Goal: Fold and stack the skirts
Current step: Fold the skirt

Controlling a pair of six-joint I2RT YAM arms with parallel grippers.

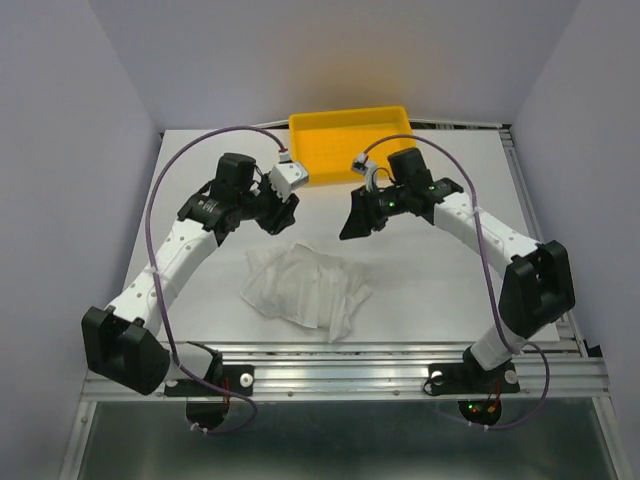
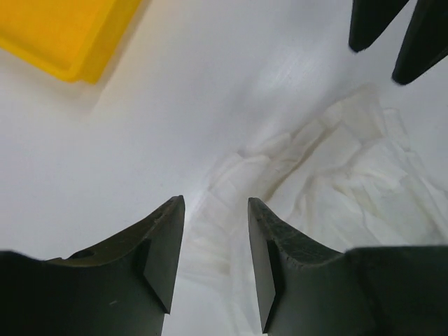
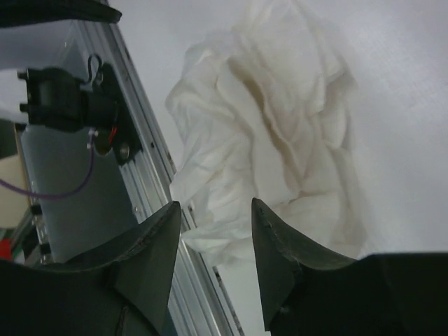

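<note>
A crumpled heap of white pleated skirt fabric (image 1: 305,287) lies on the table near its front edge; I cannot tell whether it is one skirt or more. My left gripper (image 1: 285,215) hovers above the heap's far left side, open, with nothing between its fingers. My right gripper (image 1: 352,222) hovers above its far right side, also open and empty. In the left wrist view the skirt (image 2: 336,175) spreads beyond the open left gripper (image 2: 215,203). Seen from the right wrist, the skirt (image 3: 280,126) lies past the open right gripper (image 3: 215,204), reaching the table's edge.
A yellow tray (image 1: 350,135) stands at the back middle of the table, just behind both grippers; its corner (image 2: 63,35) shows in the left wrist view. An aluminium rail (image 1: 340,362) runs along the front edge. Grey walls close in both sides.
</note>
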